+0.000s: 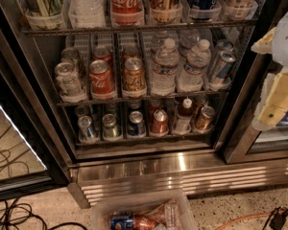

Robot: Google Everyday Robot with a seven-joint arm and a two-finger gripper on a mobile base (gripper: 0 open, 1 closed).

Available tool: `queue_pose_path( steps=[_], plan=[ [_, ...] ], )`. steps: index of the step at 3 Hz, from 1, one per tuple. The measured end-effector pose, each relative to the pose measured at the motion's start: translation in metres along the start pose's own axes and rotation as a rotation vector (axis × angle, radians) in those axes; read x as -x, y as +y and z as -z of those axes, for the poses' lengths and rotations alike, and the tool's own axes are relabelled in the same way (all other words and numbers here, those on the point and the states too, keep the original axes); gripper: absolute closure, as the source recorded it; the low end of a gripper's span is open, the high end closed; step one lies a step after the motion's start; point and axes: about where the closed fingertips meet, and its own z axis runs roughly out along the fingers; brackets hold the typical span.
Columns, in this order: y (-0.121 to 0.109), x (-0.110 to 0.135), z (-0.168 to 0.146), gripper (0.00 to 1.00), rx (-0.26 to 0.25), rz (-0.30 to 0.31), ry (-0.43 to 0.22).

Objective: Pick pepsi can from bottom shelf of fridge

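The pepsi can (pixel 136 123) is dark blue with a silver top. It stands upright on the bottom shelf (pixel 144 139) of the fridge (pixel 182 169), in the third lane from the left. A silver-and-blue can (pixel 88 127) and a greenish-silver can (pixel 110 126) stand to its left, and a copper-red can (pixel 159 121) to its right. My gripper (pixel 272 83), cream and white, hangs at the right edge of the view in front of the fridge's right frame. It is well right of the pepsi can, higher than it, and apart from it.
A small white-capped bottle (pixel 184 116) and a brown can (pixel 204 118) fill the right lanes. The rack above holds cans and water bottles (pixel 165 66). A clear plastic bin (pixel 144 212) with cans sits on the floor in front. Cables (pixel 9 210) lie on the left, and an orange cord (pixel 249 217) on the right.
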Motion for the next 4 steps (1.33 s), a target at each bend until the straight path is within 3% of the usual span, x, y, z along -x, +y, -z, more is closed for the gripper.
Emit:
queue_pose_path(
  steps=[2,3,4],
  plan=[
    [-0.003,-0.002,-0.011,0.0,-0.024,-0.022,0.012],
    [0.002,-0.007,-0.044,0.0,-0.046,-0.074,-0.002],
    [0.012,-0.014,-0.109,0.0,-0.035,-0.169,-0.04]
  ],
)
